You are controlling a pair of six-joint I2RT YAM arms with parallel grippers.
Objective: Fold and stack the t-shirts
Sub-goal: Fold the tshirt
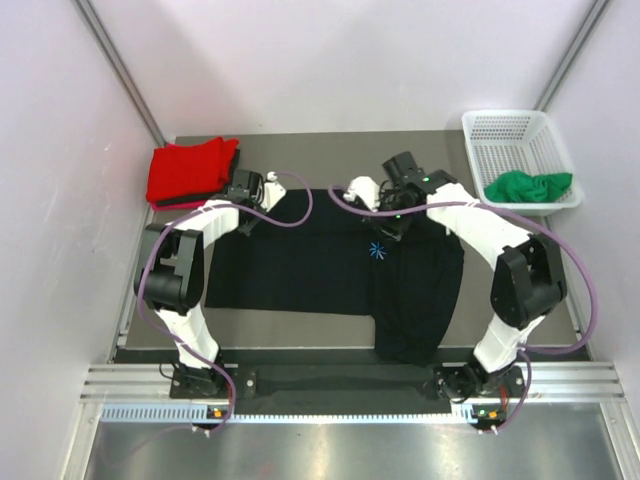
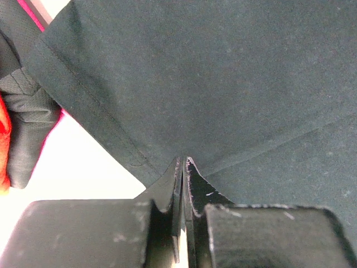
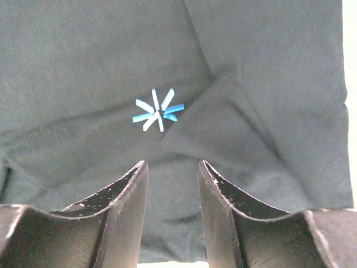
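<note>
A black t-shirt [image 1: 300,260] lies spread across the middle of the table, its right part folded down toward the near edge. My left gripper [image 1: 252,215] is at its far left corner. In the left wrist view the gripper [image 2: 184,160] is shut, pinching the black cloth [image 2: 223,67] near a hemmed edge. My right gripper [image 1: 388,232] is open just above the shirt. In the right wrist view this gripper [image 3: 172,163] hovers empty just short of a blue star print [image 3: 158,110]. A red t-shirt [image 1: 190,170] lies folded at the back left. A green t-shirt [image 1: 528,186] lies crumpled in the basket.
The white mesh basket [image 1: 500,120] stands at the back right corner. White walls close in the table on three sides. A thin pink strip [image 2: 33,15] shows beside the red cloth [image 2: 3,145] in the left wrist view.
</note>
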